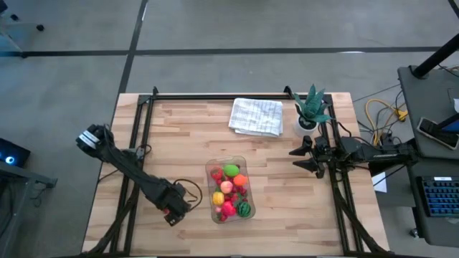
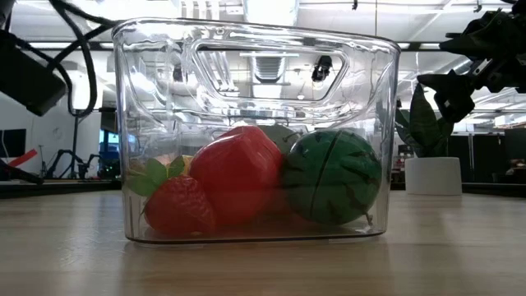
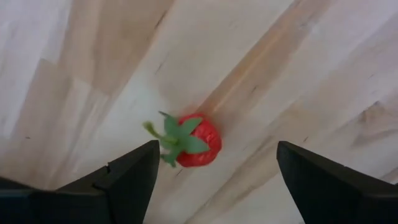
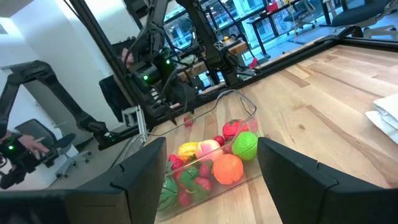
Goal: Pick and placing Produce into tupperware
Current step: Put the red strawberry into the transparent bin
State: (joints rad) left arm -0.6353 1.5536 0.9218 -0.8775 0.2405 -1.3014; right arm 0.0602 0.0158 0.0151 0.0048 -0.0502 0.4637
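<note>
in the high view the left gripper (image 1: 174, 209) covered the strawberry (image 3: 192, 140) beneath it, and its wrist camera showed that small red fruit with a green leafy cap lying on the bare wooden table (image 1: 186, 136) between fingers spread wide, touching neither. the clear, round-cornered tupperware (image 1: 229, 189) stood near the table's middle just beside that gripper, holding produce heaped so that several pieces hid others: a lime-green one (image 1: 231, 170), an orange one (image 1: 240, 180), a striped dark-green melon (image 2: 333, 176). the right gripper (image 1: 307, 158) hung open near the potted plant (image 1: 311, 107), well apart from the container.
</note>
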